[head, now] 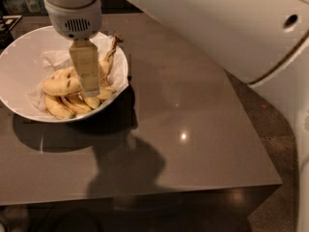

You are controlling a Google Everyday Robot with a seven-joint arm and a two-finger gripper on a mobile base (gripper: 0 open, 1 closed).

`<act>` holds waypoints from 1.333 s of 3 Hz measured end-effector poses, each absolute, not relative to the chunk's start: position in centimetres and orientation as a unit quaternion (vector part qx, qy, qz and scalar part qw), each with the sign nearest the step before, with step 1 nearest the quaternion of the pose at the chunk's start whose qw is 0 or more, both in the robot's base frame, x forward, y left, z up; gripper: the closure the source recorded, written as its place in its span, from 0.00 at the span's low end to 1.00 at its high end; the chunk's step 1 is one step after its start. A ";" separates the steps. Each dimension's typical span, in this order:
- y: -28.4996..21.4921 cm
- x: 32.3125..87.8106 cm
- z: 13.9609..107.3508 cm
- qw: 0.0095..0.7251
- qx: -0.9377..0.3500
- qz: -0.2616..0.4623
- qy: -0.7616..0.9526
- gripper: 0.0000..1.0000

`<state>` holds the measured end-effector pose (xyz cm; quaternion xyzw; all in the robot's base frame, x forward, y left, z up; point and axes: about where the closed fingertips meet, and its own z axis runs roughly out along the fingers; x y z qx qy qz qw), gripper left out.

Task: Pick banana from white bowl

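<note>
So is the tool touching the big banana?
Cannot tell. In the camera view the tool hangs over the white bowl, overlapping the banana, so no contact or gap shows plainly.

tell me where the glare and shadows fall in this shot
camera view: a small bright glare spot sits on the table, with a fainter one farther back; the arm throws a broad dark shadow across the table's near side, and the bowl casts one beneath its near rim; the gripper, above the bowl over the bananas, is well lit
</note>
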<state>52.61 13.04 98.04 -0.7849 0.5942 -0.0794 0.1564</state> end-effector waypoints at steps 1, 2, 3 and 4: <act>14.3 53.0 96.2 0.144 -0.793 -0.064 0.588 0.20; 15.3 53.4 94.8 0.131 -0.800 -0.054 0.583 0.28; 16.2 53.6 93.8 0.121 -0.806 -0.045 0.577 0.32; 16.9 53.9 92.9 0.112 -0.812 -0.040 0.572 0.32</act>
